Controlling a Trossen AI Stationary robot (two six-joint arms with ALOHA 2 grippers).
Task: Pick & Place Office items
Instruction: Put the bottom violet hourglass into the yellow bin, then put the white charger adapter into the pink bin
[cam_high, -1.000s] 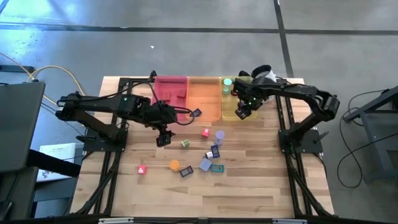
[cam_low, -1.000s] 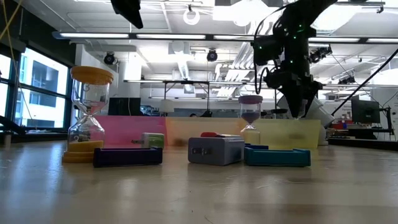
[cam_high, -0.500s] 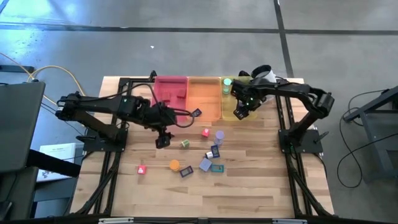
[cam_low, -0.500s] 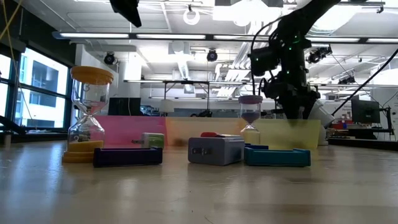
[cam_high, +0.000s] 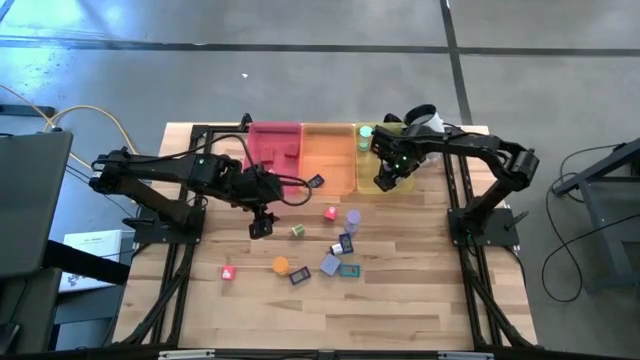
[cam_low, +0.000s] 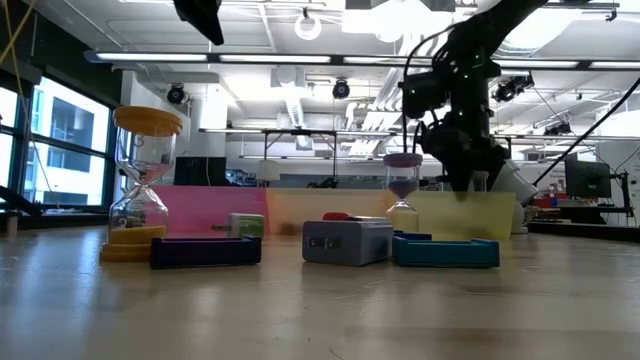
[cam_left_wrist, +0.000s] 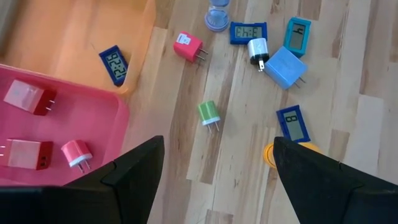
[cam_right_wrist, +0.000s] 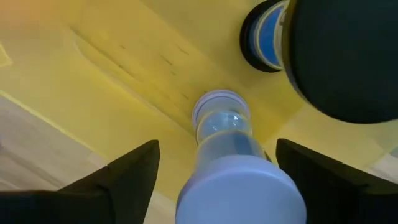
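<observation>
High view looks down on a wooden tabletop (cam_high: 400, 300) with three trays along its far edge: pink tray (cam_high: 272, 150), orange tray (cam_high: 328, 155), yellow tray (cam_high: 372, 165). The left tool (cam_high: 260, 227) hangs over the tabletop just in front of the pink tray, fingers spread and released, nothing between them. The right tool (cam_high: 386, 181) hangs over the yellow tray, its fingers apart on either side of a hourglass with lavender-white caps (cam_right_wrist: 227, 149) that stands in that tray; the fingers are not touching it in the right wrist view. A second hourglass with a blue and black end (cam_right_wrist: 266, 38) stands beside it in the same tray.

Left wrist view shows the scattered office items closely. Small plug-in chargers: a pink one (cam_left_wrist: 188, 47), a green one (cam_left_wrist: 209, 113), a white one (cam_left_wrist: 257, 50) and a larger light-blue one (cam_left_wrist: 285, 66), each with two metal prongs. Flat little digital clocks with grey displays: a blue one (cam_left_wrist: 248, 32), a teal one (cam_left_wrist: 298, 35), and a dark blue one (cam_left_wrist: 293, 124) that lies against an orange round piece (cam_left_wrist: 271, 155). Another dark blue clock (cam_left_wrist: 114, 64) lies on the near edge of the orange tray. In the pink tray lie three pink and red chargers (cam_left_wrist: 28, 98).

Low view shows an orange-capped hourglass (cam_low: 147, 185) upright at the near left, and a lavender-capped one (cam_low: 403, 190) farther back.
</observation>
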